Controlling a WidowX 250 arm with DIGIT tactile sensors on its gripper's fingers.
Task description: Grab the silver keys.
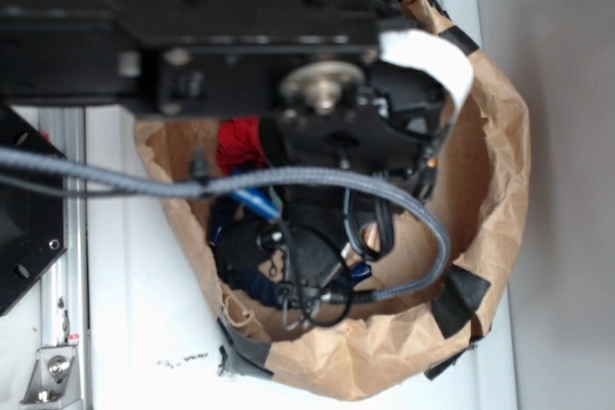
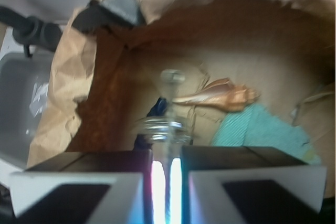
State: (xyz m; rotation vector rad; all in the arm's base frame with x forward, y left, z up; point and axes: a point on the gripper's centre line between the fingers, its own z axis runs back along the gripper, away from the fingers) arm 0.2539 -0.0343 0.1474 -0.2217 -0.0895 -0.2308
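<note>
In the wrist view the silver keys (image 2: pixel 164 125) are a blurred, shiny bunch standing up from between my two fingers, with one key's end (image 2: pixel 171 76) pointing away. My gripper (image 2: pixel 166 156) is shut on them, leaving only a narrow bright slit either side of the metal. In the exterior view the gripper (image 1: pixel 315 261) hangs inside the brown paper bag (image 1: pixel 495 189). A thin black cord loop (image 1: pixel 309 312) and a glint of silver (image 1: pixel 332 297) dangle under it.
A brown spiral seashell (image 2: pixel 223 97) and a teal cloth (image 2: pixel 260 129) lie on the bag floor beyond the keys. A dark blue item (image 2: pixel 155 109) sits left of them. Red (image 1: pixel 240 141) and blue (image 1: pixel 255 201) things lie in the bag. Crumpled bag walls (image 2: pixel 63 93) surround everything.
</note>
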